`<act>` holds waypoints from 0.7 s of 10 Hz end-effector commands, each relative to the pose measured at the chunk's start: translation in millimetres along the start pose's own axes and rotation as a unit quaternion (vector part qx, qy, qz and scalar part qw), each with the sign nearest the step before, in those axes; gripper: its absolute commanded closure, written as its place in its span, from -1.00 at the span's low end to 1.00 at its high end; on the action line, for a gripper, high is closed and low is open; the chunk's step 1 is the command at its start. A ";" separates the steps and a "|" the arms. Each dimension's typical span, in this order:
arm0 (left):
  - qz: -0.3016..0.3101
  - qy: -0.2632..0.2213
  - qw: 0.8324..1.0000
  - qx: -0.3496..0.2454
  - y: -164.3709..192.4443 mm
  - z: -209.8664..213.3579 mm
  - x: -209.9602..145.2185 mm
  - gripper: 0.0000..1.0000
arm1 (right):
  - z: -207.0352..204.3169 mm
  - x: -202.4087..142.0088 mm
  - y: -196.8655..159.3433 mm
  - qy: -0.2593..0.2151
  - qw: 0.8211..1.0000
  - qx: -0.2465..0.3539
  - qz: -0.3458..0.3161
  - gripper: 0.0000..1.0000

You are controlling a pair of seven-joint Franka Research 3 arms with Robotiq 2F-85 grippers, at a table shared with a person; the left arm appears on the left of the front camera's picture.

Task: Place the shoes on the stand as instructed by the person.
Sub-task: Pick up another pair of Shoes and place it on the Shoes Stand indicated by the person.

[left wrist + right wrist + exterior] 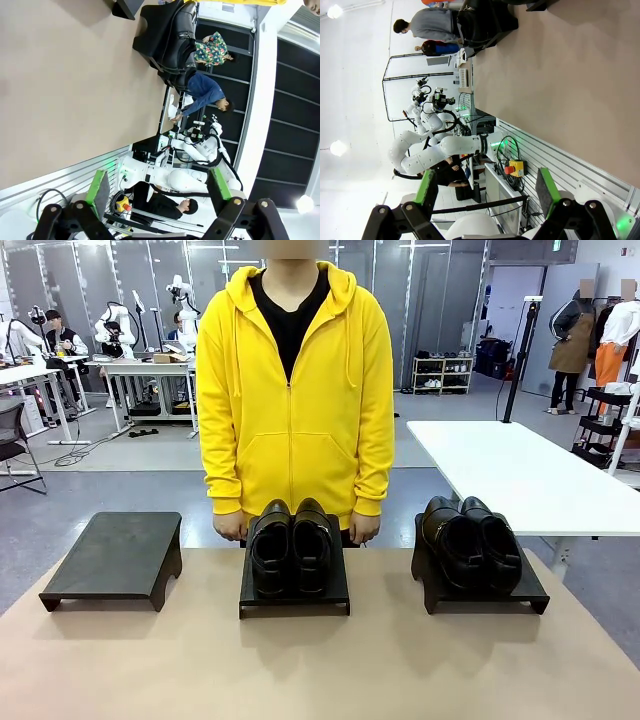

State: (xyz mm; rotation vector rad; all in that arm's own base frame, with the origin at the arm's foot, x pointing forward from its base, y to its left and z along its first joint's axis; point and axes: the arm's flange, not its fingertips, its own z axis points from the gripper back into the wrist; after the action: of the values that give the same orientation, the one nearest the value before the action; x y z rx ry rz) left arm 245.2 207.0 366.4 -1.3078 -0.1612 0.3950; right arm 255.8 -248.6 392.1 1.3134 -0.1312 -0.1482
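So I'm sitting here with both sets of jaws spread wide and holding nothing: my left gripper (157, 192) and my right gripper (487, 192) are both looking out sideways over the table edge, well away from the shoes. The person (293, 400) in the yellow hoodie is standing at the far side with both hands down by the middle stand (294, 592), and I'm not seeing any pointing yet, so I'm guessing I'm waiting on the instruction. What's worrying me: the leather is looking glossy and rounded, so a pinch on a toe could be slipping out, and if I'm grabbing one shoe its partner, touching it, may be getting dragged off the stand. Also moving before the person signals could mean picking the wrong stand. Counting: three low black stands, two pairs of dark shoes, so four shoes. The middle pair (290, 545) is sitting on the middle stand, the right pair (470, 540) on the right stand (482, 592), and the left stand (115, 558) is sitting bare.
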 end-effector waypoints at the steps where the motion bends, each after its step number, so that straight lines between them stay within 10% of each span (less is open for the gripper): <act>1: -0.010 -0.001 1.000 -0.009 -3.4 1.1 -0.5 -1.00 | -1.7 -3.5 0.1 -0.002 1.000 -0.007 0.004 -1.00; 7: -0.010 -0.001 1.000 -0.009 -3.4 1.1 -0.5 -1.00 | -1.7 -3.5 0.1 -0.002 1.000 -0.007 0.004 -1.00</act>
State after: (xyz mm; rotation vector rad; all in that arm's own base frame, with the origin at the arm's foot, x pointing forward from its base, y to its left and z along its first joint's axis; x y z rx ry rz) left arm 245.2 207.0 366.4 -1.3073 -0.1611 0.3950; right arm 255.8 -248.6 392.1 1.3134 -0.1312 -0.1482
